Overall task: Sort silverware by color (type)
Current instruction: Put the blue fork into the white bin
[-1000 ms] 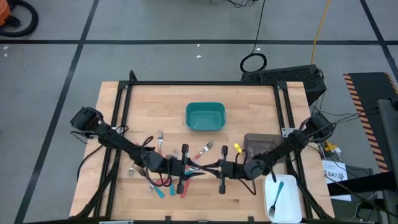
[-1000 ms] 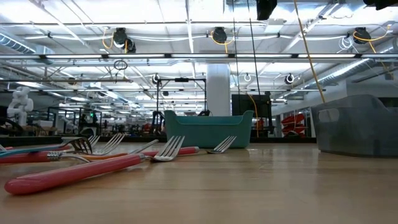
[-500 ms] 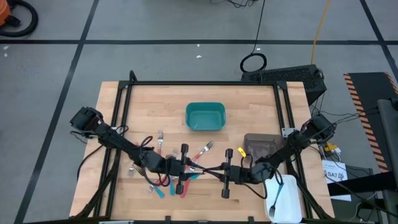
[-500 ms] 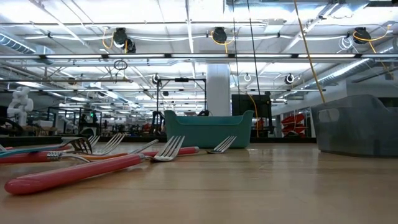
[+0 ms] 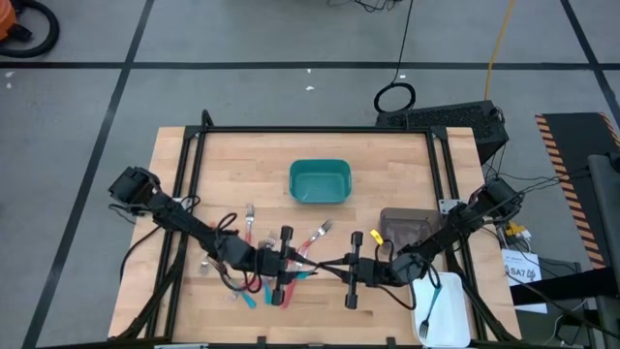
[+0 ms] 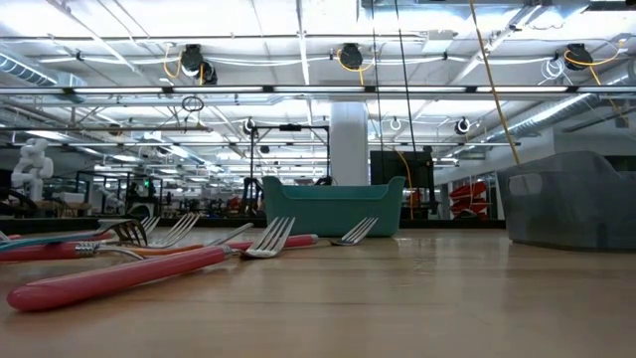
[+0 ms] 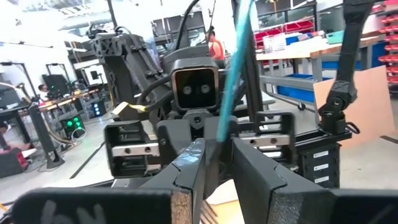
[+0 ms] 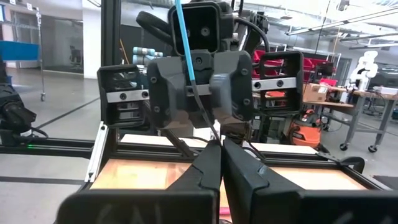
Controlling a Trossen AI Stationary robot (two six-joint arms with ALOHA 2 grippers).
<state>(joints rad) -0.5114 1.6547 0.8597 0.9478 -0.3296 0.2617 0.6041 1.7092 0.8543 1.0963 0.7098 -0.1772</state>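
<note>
While forks (image 6: 149, 261) litter the wooden table (image 5: 387, 165), left tool (image 7: 214, 158) is part open around a blue fork (image 7: 233, 68); right tool (image 8: 221, 155) is closed.

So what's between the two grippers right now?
A blue-handled fork spans the gap: the left gripper is part open around its handle, and its metal end runs into the shut right gripper. Both wrist views show it.

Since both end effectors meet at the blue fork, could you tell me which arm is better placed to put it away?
Probably right. The white tray lies beside the right arm, and the right end effector is already shut on the blue fork; the left end effector has not closed on it.
</note>
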